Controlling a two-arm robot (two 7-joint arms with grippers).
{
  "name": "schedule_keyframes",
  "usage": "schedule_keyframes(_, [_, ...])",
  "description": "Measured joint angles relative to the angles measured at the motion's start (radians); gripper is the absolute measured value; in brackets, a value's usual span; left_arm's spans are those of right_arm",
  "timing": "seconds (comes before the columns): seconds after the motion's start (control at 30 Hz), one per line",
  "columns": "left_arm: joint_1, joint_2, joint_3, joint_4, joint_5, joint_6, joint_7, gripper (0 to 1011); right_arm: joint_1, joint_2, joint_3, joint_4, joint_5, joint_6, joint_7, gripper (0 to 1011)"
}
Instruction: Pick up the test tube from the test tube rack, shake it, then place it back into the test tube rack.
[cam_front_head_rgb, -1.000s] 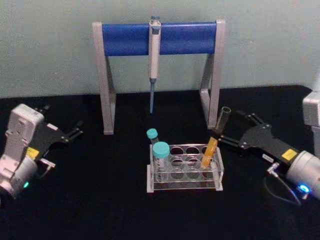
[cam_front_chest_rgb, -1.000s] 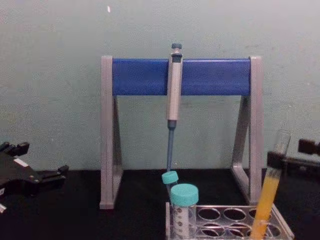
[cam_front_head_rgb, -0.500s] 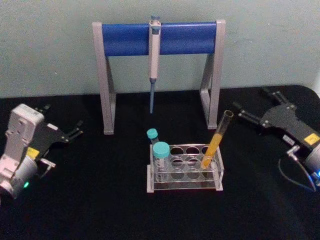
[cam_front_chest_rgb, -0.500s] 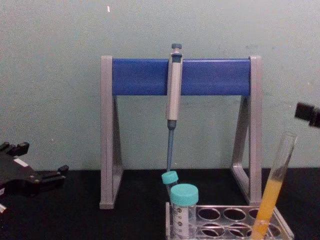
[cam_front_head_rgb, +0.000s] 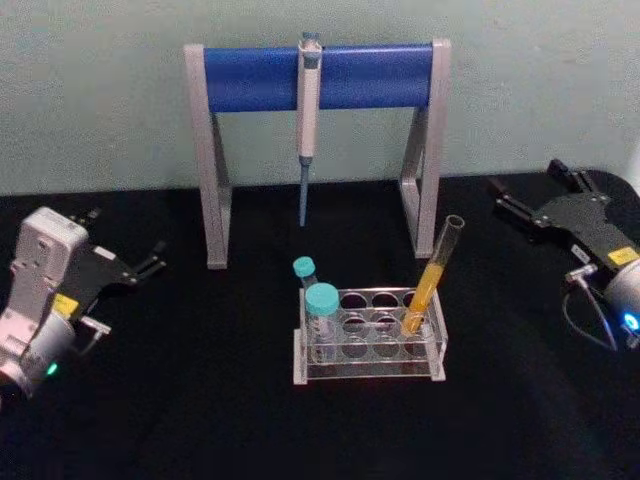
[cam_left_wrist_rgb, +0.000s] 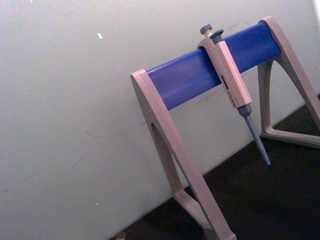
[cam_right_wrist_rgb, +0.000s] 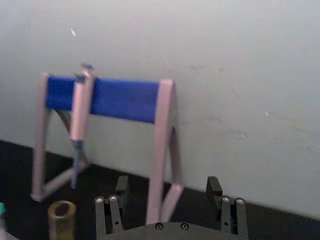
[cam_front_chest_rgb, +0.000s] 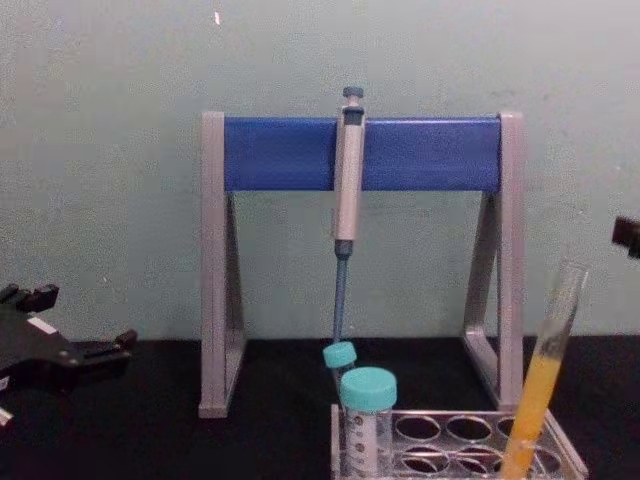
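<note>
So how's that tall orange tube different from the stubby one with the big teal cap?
The test tube is long, slim and capless, with orange-yellow liquid in its lower half; the capped tube is shorter, wider, teal-capped. The test tube leans at the right end of the test tube rack; the capped tube stands upright at the left end. Both are clear and sit in that rack.

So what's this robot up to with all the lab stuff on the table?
Nothing is being held right now. The long clear test tube with orange liquid leans in a right-hand hole of the low transparent plastic rack. The right tool is open and off to the right, apart from the tube. The left tool sits parked at the table's left.
</note>
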Motion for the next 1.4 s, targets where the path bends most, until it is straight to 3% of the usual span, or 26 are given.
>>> schedule_keyframes(0.37, [0.0,0.0,0.0,0.0,0.0,0.0,0.0,1001,0.091,-0.065,-0.055,0.179,-0.125,0.007,-0.044,1000])
schedule_keyframes(0.6, [0.0,0.0,0.0,0.0,0.0,0.0,0.0,1001,0.104,-0.084,-0.063,0.222,-0.16,0.003,-0.041,1000])
schedule_keyframes(0.9, [0.0,0.0,0.0,0.0,0.0,0.0,0.0,1001,0.101,-0.095,-0.056,0.231,-0.182,-0.001,-0.026,1000])
schedule_keyframes(1.4, [0.0,0.0,0.0,0.0,0.0,0.0,0.0,1001,0.1,-0.095,-0.056,0.229,-0.18,-0.001,-0.028,1000])
